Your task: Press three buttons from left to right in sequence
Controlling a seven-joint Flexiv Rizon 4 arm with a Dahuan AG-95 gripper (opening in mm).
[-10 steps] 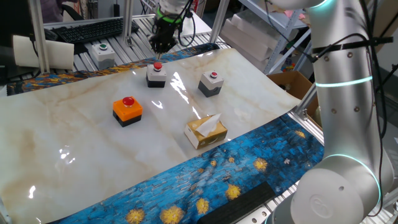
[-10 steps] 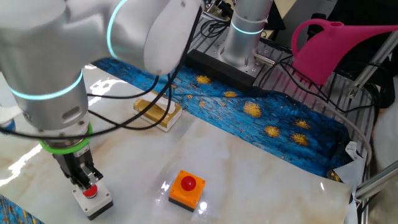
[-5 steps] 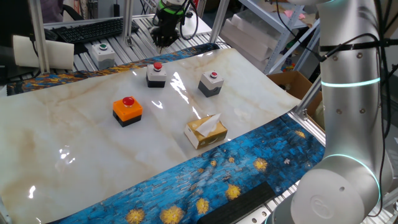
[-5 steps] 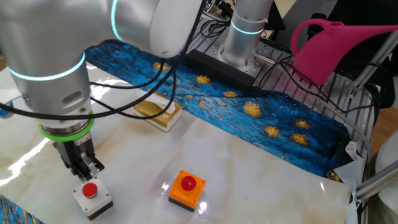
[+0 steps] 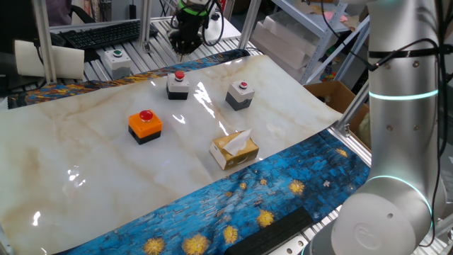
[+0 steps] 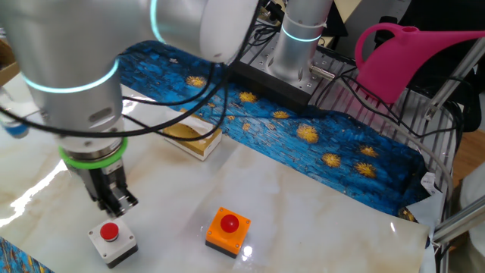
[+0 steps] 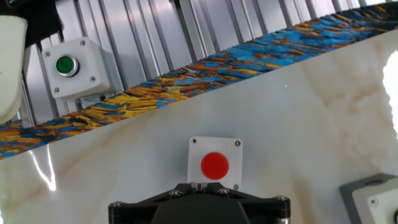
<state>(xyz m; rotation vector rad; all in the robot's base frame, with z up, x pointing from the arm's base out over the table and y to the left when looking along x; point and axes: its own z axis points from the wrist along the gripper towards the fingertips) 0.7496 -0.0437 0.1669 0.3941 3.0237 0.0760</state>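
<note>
in one fixed view my jaws (image 5: 184, 48) hang above the far edge of the marble-patterned desk (image 5: 85, 156), pointing down, above and behind the middle grey box switch with a red round button (image 5: 178, 86) and not touching it. the orange box switch on a black base with a red button (image 5: 145, 125) sits to the left and nearer the camera, and the second grey box switch with a red button (image 5: 240, 95) stands to the right. a yellow tissue box (image 5: 234, 149) lies nearer the blue patterned cloth (image 5: 283, 191). a pale box with a green button (image 5: 117, 62) stands off the desk at the back.

in the other fixed view my jaws (image 6: 117, 203) are pressed shut with nothing between them, clear of the grey switch (image 6: 111, 242) just below. the orange switch (image 6: 229, 230) sits apart to its right, and the tissue box (image 6: 191, 139) lies behind.

in the hand view the grey switch (image 7: 215, 164) lies straight ahead of me on the marble, the green-button box (image 7: 73, 67) is at upper left beyond the cloth strip, and a corner of the other grey switch (image 7: 373, 196) shows at lower right.
</note>
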